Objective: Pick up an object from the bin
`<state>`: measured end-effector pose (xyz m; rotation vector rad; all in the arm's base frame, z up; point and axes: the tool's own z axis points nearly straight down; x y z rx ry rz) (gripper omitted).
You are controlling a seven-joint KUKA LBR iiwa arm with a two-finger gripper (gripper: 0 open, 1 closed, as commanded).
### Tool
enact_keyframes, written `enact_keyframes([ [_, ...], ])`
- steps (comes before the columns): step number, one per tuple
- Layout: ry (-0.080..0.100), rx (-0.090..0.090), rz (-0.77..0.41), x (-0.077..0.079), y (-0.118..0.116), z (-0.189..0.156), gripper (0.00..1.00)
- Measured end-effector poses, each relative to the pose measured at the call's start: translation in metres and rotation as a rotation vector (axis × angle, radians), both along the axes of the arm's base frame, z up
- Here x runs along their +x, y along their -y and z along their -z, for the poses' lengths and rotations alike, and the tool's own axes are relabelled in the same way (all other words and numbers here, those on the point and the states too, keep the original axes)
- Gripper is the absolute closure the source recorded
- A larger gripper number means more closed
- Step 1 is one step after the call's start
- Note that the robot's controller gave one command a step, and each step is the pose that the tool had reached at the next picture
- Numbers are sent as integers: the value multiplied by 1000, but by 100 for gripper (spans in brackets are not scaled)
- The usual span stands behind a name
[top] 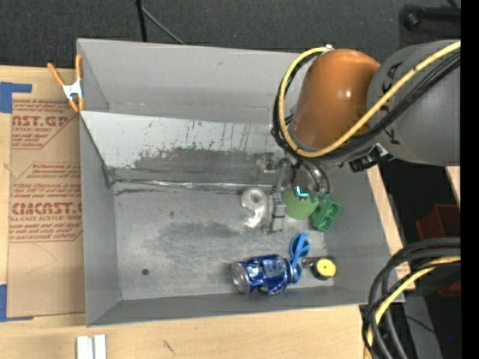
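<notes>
Camera view: my jaws, clenched or released I cannot tell, hang between a whitish plastic ring (254, 205) and a green plastic lump (301, 206). I should centre over one before closing.

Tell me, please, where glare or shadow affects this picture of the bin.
Camera view: a bright highlight sits on the arm's orange cover; the crushed blue can glints at its silver end; the pale piece beside the gripper looks nearly washed out; the bin has its back wall lit brighter than its floor.

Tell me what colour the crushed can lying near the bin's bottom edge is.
The crushed can is blue with a silver end, clearest in the camera view.
</notes>
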<state>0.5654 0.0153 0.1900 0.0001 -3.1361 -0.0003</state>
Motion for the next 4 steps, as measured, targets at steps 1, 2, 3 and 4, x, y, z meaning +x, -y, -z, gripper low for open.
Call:
enact_keyframes([
  [1,9,-2,-176,-59,-6,119,0],
  [2,8,2,-177,-87,-31,89,0],
  [3,4,1,-72,-86,-21,91,0],
  [4,8,1,-6,-82,-21,121,0],
])
